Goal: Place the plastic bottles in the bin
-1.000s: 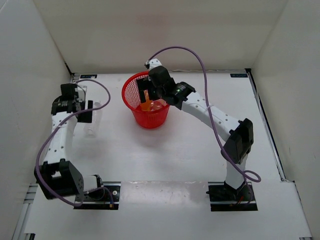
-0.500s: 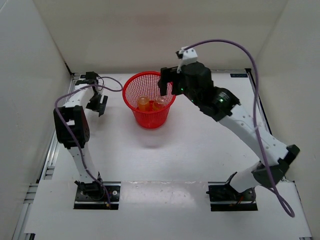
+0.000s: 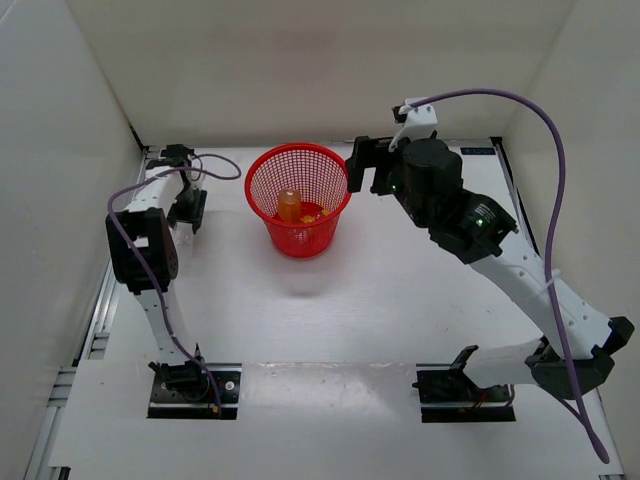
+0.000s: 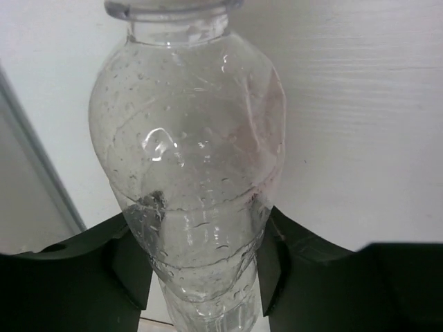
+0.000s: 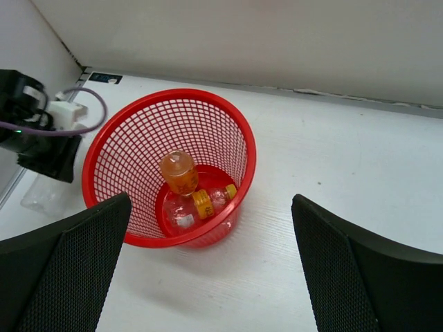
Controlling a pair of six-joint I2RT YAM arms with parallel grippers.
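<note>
A clear colourless plastic bottle (image 4: 194,159) lies between the fingers (image 4: 135,266) of my left gripper (image 4: 201,263), which is shut on its lower body at the table's back left. From above, the left gripper (image 3: 187,207) is left of the red mesh bin (image 3: 262,190). An orange bottle (image 5: 178,171) stands inside the bin (image 5: 239,138), and a small clear bottle with a yellow label (image 5: 208,202) lies beside it on the bin's floor. My right gripper (image 5: 211,277) is open and empty, hovering above the table just right of the bin (image 3: 367,170).
White walls close in the table on three sides. A dark rail (image 3: 520,200) runs along the right edge. The left arm's purple cable (image 3: 215,165) loops near the bin's rim. The right arm stretches across the right half of the table.
My left arm has swung to the back left corner and its gripper has shut on the clear bottle. My right gripper has lifted out of the bin and moved right, with the orange bottle left inside.
</note>
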